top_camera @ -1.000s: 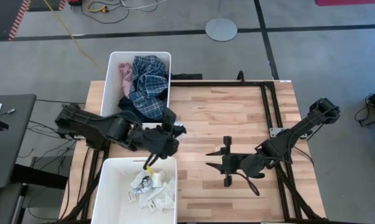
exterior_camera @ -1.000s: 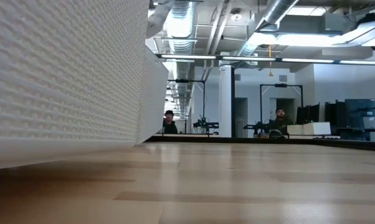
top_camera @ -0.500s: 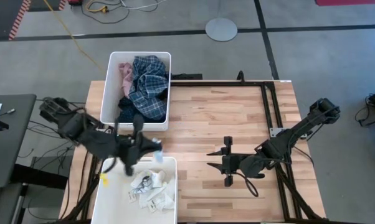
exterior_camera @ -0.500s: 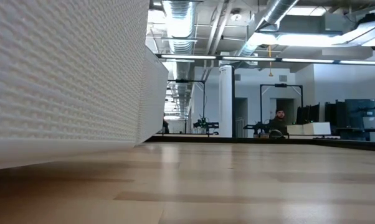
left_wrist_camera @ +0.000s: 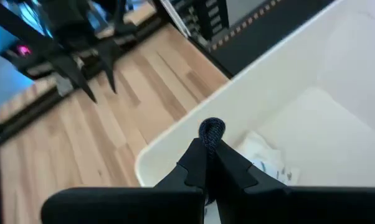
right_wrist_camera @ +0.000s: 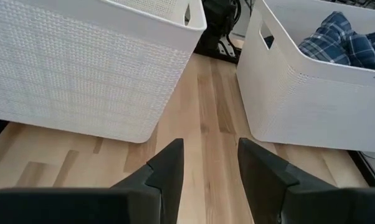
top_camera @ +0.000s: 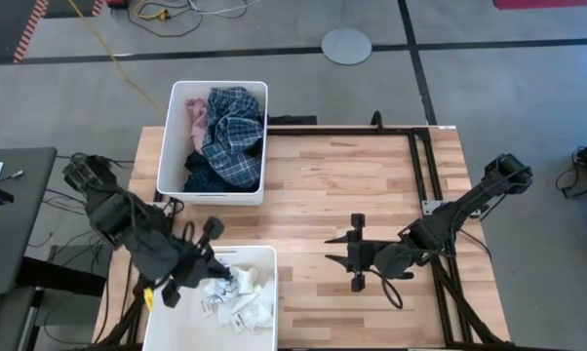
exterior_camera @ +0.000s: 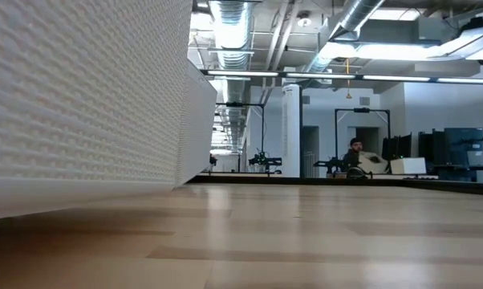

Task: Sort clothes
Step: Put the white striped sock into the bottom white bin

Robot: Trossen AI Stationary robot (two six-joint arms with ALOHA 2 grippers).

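I have the left hand (top_camera: 198, 265) closed over the near-left bin (top_camera: 264, 255); a small dark blue scrap (left_wrist_camera: 211, 130) sits pinched at the fingertips, though I cannot tell what garment it is. White socks (top_camera: 237, 297) lie inside that bin. The far-left bin (top_camera: 163, 146) holds the blue plaid shirt (top_camera: 233, 132), the pink shirt (top_camera: 193, 119) and a dark piece (top_camera: 200, 175). My right hand (top_camera: 353, 253) waits, fingers apart and empty, over the middle of the desk (top_camera: 352, 185).

left end effector (top_camera: 198, 261) swung from left of table centre to over near bin
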